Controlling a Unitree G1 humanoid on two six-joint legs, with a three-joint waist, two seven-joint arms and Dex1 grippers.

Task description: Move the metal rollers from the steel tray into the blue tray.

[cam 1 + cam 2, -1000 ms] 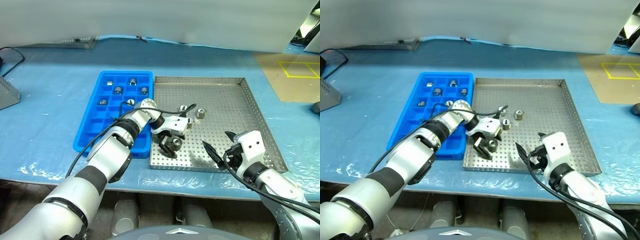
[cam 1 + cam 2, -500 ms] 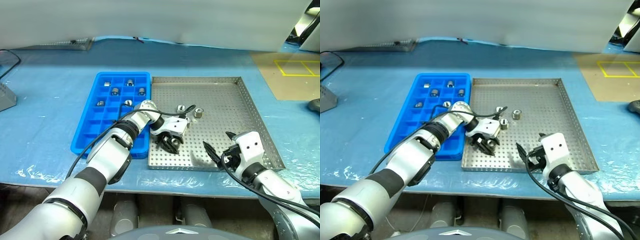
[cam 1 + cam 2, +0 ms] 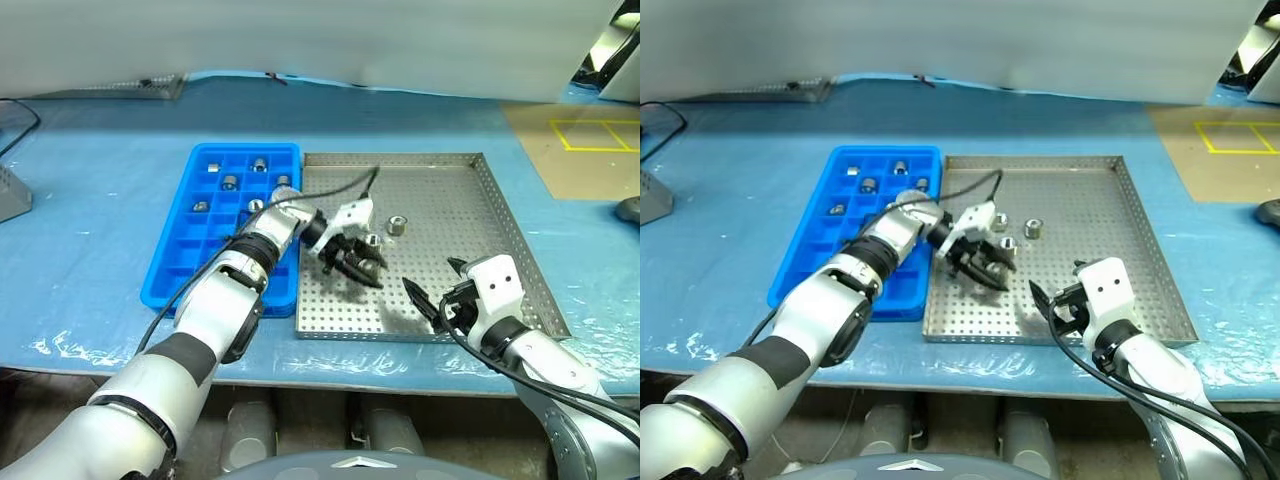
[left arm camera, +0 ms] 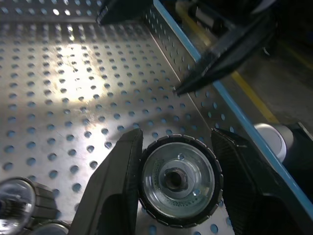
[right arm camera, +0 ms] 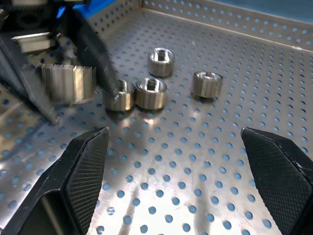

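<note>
my left gripper (image 4: 177,183) is clamped on 1 roller (image 4: 177,179), held above the steel tray (image 3: 450,215). my right gripper (image 5: 181,181) hangs wide open over the tray's near edge. i count 4 loose rollers (image 5: 154,83) on the steel, and 6 rollers (image 3: 229,182) in the blue tray (image 3: 185,265).

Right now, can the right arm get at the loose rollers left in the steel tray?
Probably yes: right gripper is open over the steel tray, rollers straight ahead; left gripper crowds them.
</note>
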